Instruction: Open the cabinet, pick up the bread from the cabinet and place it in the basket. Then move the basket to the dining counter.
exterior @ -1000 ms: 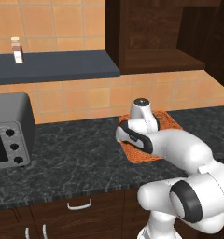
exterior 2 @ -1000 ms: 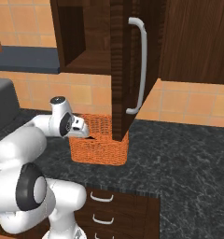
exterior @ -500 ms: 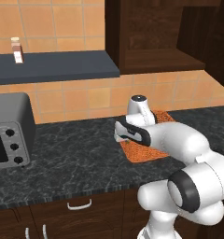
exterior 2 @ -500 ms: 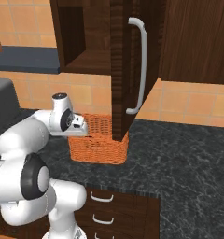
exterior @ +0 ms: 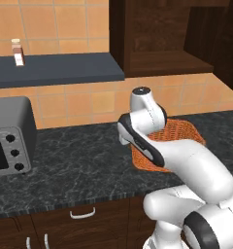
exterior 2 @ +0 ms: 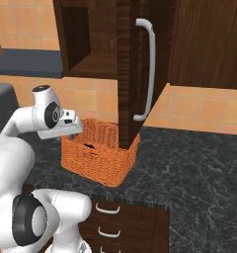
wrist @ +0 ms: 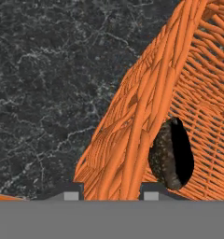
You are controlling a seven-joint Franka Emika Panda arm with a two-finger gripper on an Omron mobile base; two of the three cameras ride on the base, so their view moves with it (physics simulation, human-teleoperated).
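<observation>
Gripper (wrist: 111,195) astride one basket (wrist: 146,107) rim

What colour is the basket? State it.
Orange woven wicker; the basket shows best in the right base view.

The gripper (wrist: 111,195) now sits higher, straddling the near rim of the basket (exterior 2: 98,158); the arm is tucked further down.
</observation>
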